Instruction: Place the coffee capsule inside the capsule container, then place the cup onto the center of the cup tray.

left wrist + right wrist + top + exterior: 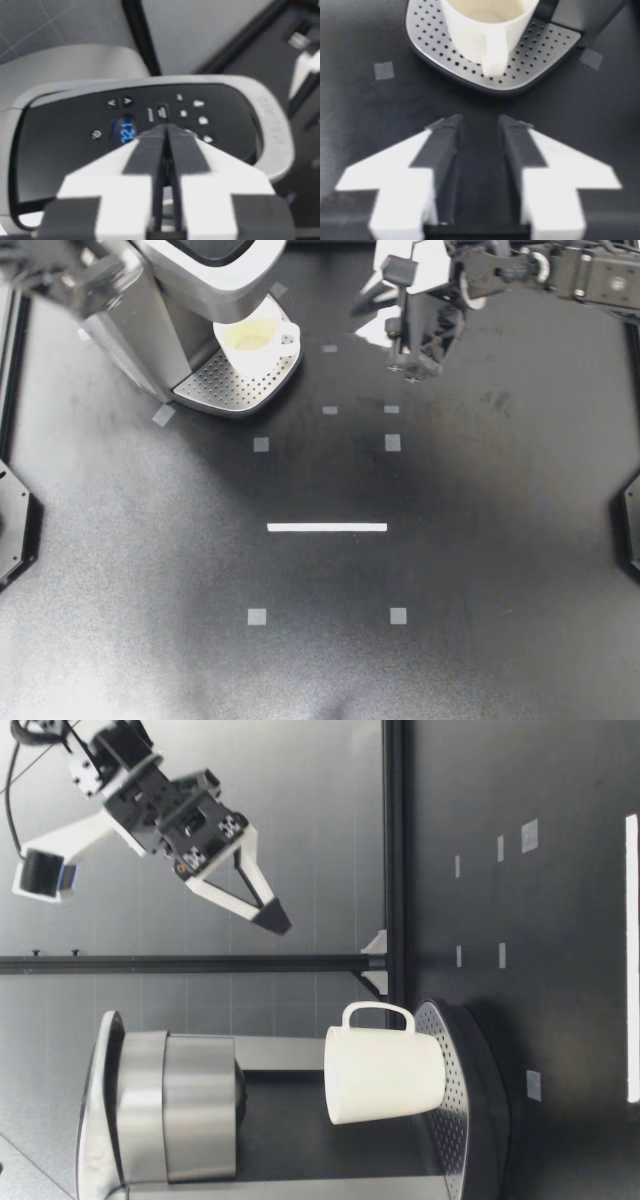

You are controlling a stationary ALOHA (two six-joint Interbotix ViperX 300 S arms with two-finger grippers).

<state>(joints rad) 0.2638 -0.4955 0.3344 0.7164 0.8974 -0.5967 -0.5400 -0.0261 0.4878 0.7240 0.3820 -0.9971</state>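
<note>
A white cup (255, 340) stands upright on the perforated cup tray (225, 390) of the coffee machine (190, 270), its handle toward the right. My right gripper (412, 368) hangs to the right of the tray, raised off the table. Seen from the right wrist, that gripper (480, 122) is open by a narrow gap, holds nothing, and faces the cup (485, 25) and tray (535, 55). My left arm (55, 280) reaches over the machine. The left gripper (165, 135) is shut just above the machine's button panel (150, 112). No capsule shows anywhere.
A white tape strip (327, 527) and small grey tape squares (392, 443) mark the black table. In the low view a gripper (272, 918) hangs high above the table beside the cup (385, 1075), and a dark frame bar (200, 963) crosses behind.
</note>
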